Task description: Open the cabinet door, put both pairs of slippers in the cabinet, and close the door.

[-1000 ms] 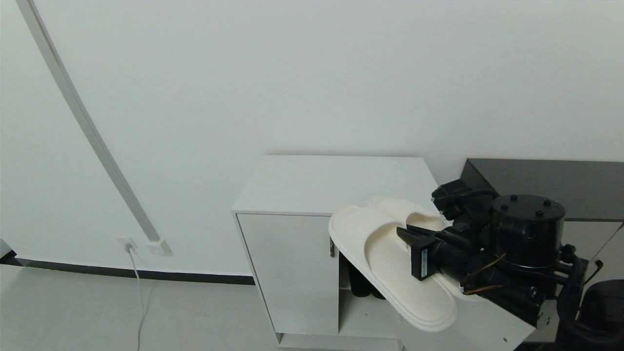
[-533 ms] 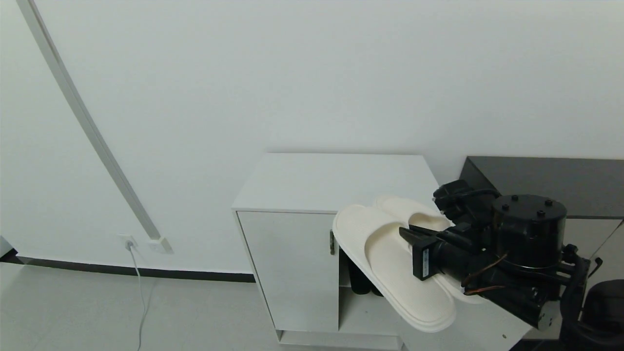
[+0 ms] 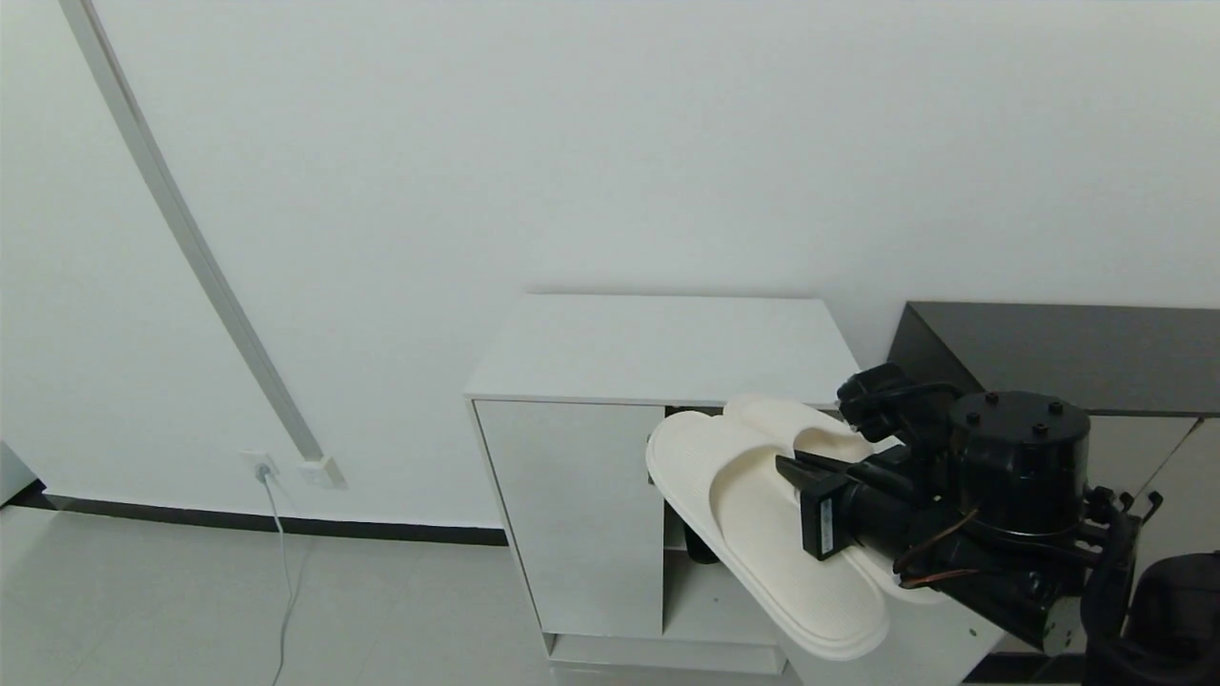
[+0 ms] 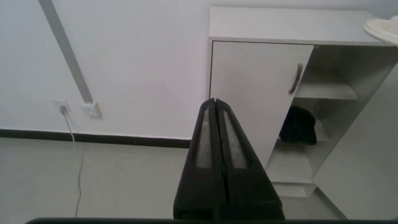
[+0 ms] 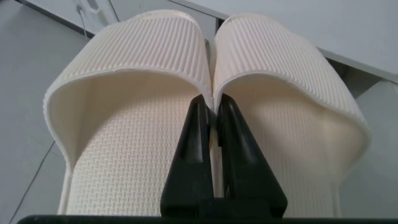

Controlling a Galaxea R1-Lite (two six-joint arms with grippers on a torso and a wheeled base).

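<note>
The right gripper (image 3: 789, 465) is held out before the open cabinet (image 3: 658, 348), clamped on the cream slippers (image 3: 753, 514). The left wrist view shows the left gripper (image 4: 215, 106) pressed together and a dark item (image 4: 300, 124) shelved inside.

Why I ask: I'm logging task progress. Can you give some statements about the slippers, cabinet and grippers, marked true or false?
1. The right gripper is shut on the white slippers. True.
2. A dark thing sits inside the cabinet. True.
3. Both sides of the cabinet are closed. False: its right side is open, with a shelf showing.
4. The left gripper holds a slipper. False: it is shut on nothing.
5. The white slippers lie inside the cabinet. False: they are held in the air in front of it.
</note>
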